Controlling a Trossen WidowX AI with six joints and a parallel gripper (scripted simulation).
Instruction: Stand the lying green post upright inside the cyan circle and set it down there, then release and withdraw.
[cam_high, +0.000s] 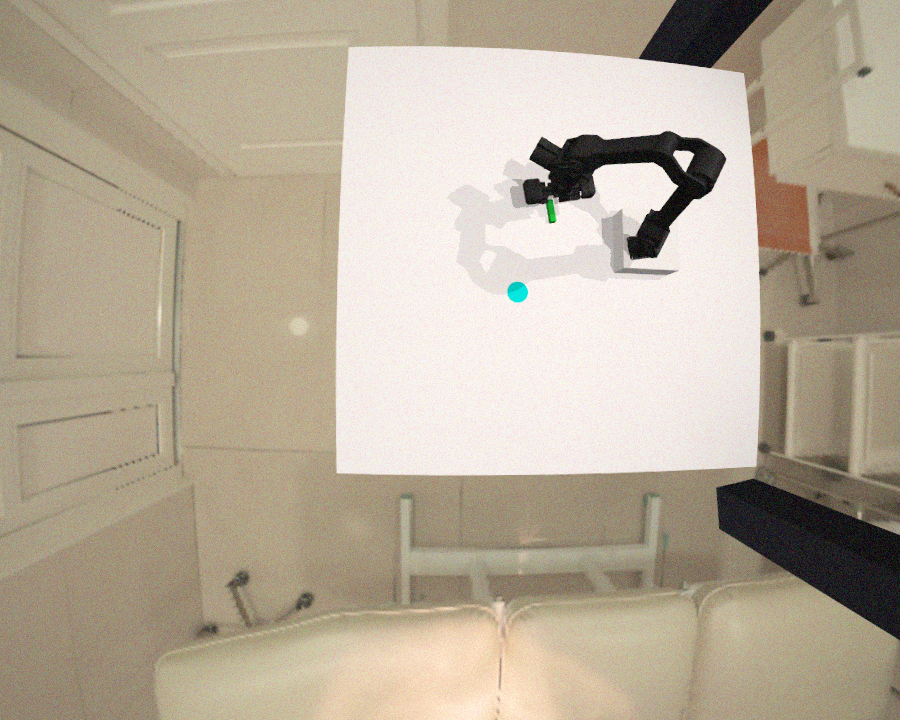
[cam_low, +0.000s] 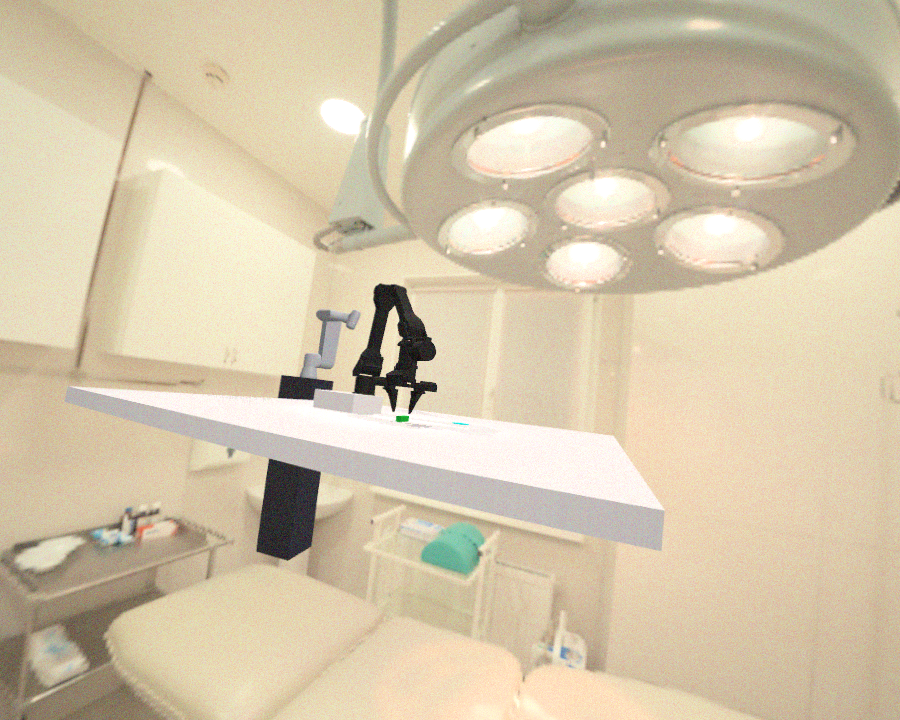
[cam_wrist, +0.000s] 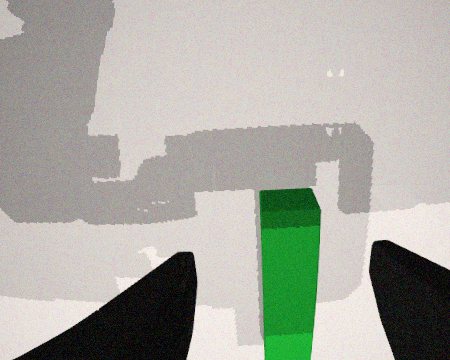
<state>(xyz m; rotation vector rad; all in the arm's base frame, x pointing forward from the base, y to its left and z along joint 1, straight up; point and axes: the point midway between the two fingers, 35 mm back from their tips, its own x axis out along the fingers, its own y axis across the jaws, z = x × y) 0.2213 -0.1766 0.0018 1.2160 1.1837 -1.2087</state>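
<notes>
The green post (cam_high: 551, 210) (cam_low: 402, 418) (cam_wrist: 290, 280) lies flat on the white table. The cyan circle (cam_high: 517, 292) (cam_low: 460, 424) is flat on the table, apart from the post, and is out of the wrist view. My gripper (cam_high: 553, 192) (cam_low: 402, 412) (cam_wrist: 284, 263) points down, low above the post. It is partly open, with a finger on each side of the post in the wrist view and a gap on both sides. One end of the post is hidden by the gripper in the top view and runs out of the wrist frame.
A pale block (cam_high: 617, 244) (cam_low: 346, 401) sits on the white table (cam_high: 450, 390) (cam_low: 525, 457) by the arm's base. The exterior view shows a grey arm (cam_low: 328, 341) on a dark pedestal beyond the table. Arm shadows cross the table around the post and circle.
</notes>
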